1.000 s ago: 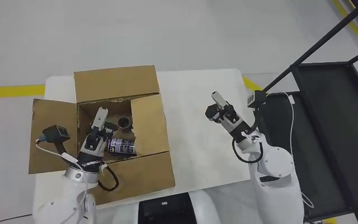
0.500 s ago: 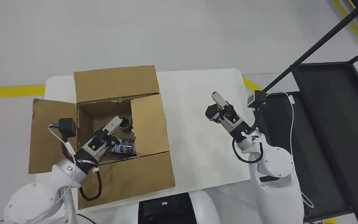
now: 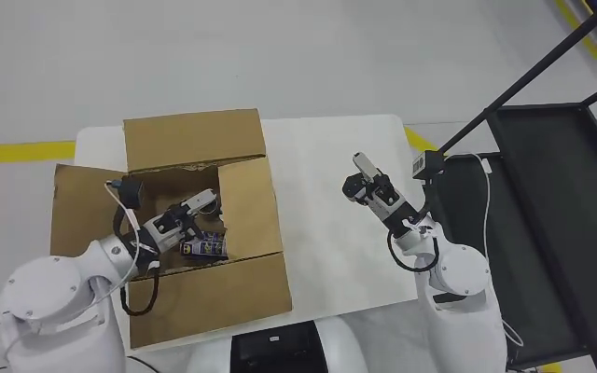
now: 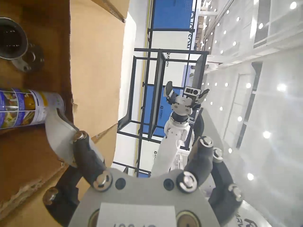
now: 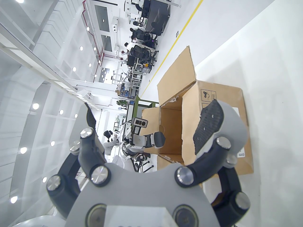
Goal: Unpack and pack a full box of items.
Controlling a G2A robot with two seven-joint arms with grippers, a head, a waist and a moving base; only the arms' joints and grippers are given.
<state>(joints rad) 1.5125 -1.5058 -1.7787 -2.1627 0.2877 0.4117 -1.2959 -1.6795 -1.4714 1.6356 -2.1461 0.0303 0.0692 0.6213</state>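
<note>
An open cardboard box (image 3: 191, 140) stands on the left of the white table (image 3: 326, 242). Inside it lie a blue-labelled can (image 3: 207, 247) on its side and a metal pipe flange (image 4: 11, 41). My left gripper (image 3: 205, 200) is down inside the box near its right wall, open, and holds nothing. One of its white fingers (image 4: 58, 126) sits close beside the can (image 4: 26, 107). My right gripper (image 3: 366, 177) hangs open and empty above the table to the right of the box. From its wrist I see the box (image 5: 220, 95) between the spread fingers (image 5: 209, 124).
The box's flaps are folded outward on all sides but the right, the near one (image 3: 224, 294) reaching toward the table's front edge. A black metal cart (image 3: 550, 205) stands just off the table's right side. Bare table lies between the box and the right arm.
My left arm has swung its elbow outward to the left. Its gripper has turned and shifted toward the box's right wall, over the flange. The right arm has not moved.
</note>
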